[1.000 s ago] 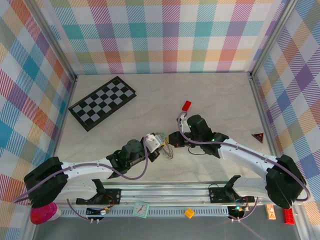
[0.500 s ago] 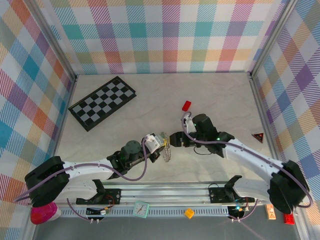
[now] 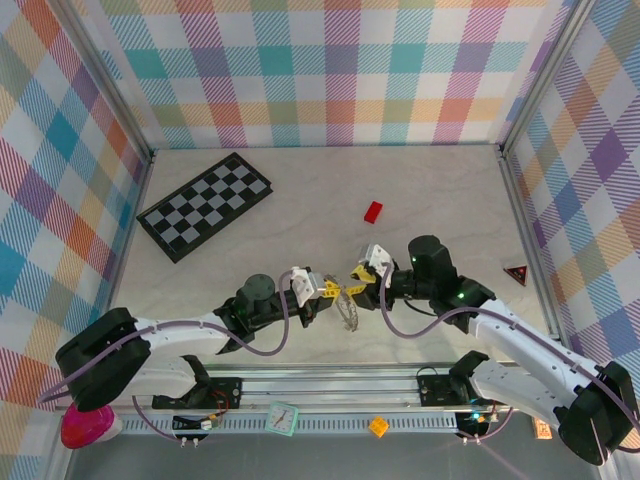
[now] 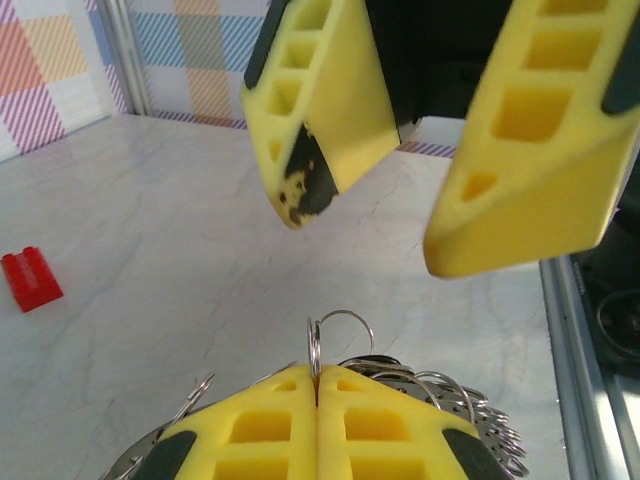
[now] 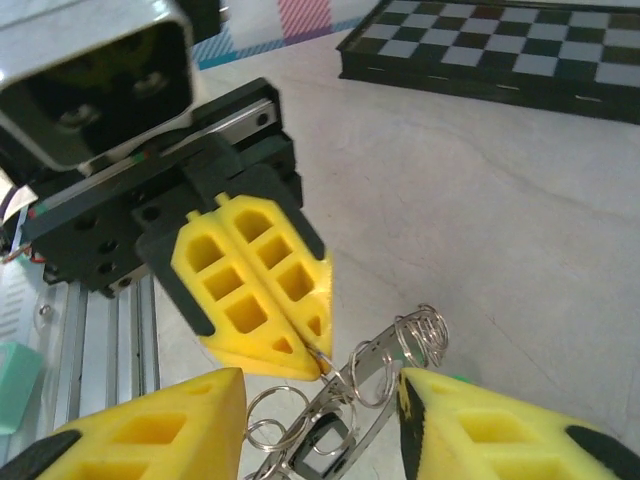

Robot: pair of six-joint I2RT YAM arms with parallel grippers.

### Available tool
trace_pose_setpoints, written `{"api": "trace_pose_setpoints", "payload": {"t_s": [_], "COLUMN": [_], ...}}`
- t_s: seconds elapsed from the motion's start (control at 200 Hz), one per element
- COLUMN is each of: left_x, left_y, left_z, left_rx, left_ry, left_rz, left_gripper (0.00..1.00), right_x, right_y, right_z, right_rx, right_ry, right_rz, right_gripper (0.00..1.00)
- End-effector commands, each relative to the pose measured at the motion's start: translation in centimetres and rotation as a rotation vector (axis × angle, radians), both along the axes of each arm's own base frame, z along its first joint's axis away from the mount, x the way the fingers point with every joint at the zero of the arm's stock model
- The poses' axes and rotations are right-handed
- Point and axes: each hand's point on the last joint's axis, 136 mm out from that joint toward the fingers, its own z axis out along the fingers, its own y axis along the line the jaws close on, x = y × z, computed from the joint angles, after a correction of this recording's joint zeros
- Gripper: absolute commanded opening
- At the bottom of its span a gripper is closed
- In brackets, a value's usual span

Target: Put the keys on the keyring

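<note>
Roughly midway, by the look of it: the left gripper (image 3: 329, 291) is pinched shut on the keyring (image 3: 347, 310), holding it above the counter (image 3: 300, 220). A black-headed key (image 5: 325, 440) sits among the loops; whether it is threaded I cannot tell. Facing it, the right gripper (image 3: 358, 277) stands partly open, gripping nothing.

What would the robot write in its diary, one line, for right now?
left jaws: shut, pinching keyring | right jaws: open, straddling keyring | red block: on table, apart from both arms
</note>
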Motion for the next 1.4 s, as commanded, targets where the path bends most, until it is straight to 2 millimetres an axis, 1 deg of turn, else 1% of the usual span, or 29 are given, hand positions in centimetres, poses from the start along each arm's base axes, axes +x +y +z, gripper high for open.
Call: {"api": "trace_pose_setpoints", "payload": {"t_s": [0.0,0.115,0.2,0.265,0.36,0.51,0.645,0.755,0.84,0.93,1.095,1.395], "left_x": [-1.2,-1.5,-1.8,-2.2,-2.3,-2.5,-2.5,-2.6,-2.6,-2.6,-2.6,-2.7], "left_y": [-0.3,-0.3,-0.3,-0.3,-0.2,-0.2,-0.3,-0.3,-0.2,0.0,0.1,0.0], "left_z": [2.0,1.8,1.7,1.6,1.4,1.3,1.3,1.1,1.0,0.9,1.0,1.2], "left_rx": [-0.082,-0.078,-0.078,-0.076,-0.075,-0.074,-0.076,-0.072,-0.070,-0.072,-0.088,-0.114], "left_ry": [-0.054,-0.054,-0.050,-0.045,-0.043,-0.042,-0.042,-0.038,-0.037,-0.036,-0.031,-0.019], "left_rz": [-0.093,-0.118,-0.142,-0.161,-0.166,-0.177,-0.181,-0.185,-0.183,-0.181,-0.186,-0.202], "left_gripper": [0.00,0.00,0.00,0.00,0.00,0.00,0.00,0.00,0.00,0.00,0.00,0.00], "right_x": [-1.0,-1.2,-0.5,-0.3,-0.8,-1.8,-2.6,-2.7,-2.7,-2.8,-3.0,-3.3], "right_y": [0.3,0.5,0.4,0.5,0.7,1.1,1.2,1.2,1.1,1.0,1.2,1.6], "right_z": [-0.4,-1.0,-1.6,-1.7,-1.8,-1.9,-2.2,-2.7,-2.6,-2.6,-3.2,-3.1], "right_rx": [-0.012,-0.019,-0.045,-0.044,-0.033,-0.016,-0.013,-0.023,-0.021,-0.016,-0.005,0.024], "right_ry": [-0.042,-0.014,-0.007,-0.005,0.015,0.058,0.099,0.110,0.100,0.101,0.127,0.130], "right_rz": [0.095,0.108,0.080,0.073,0.098,0.157,0.202,0.202,0.197,0.201,0.203,0.238], "right_gripper": [0.40,0.39,0.36,0.33,0.32,0.26,0.24,0.23,0.22,0.17,0.19,0.19]}}
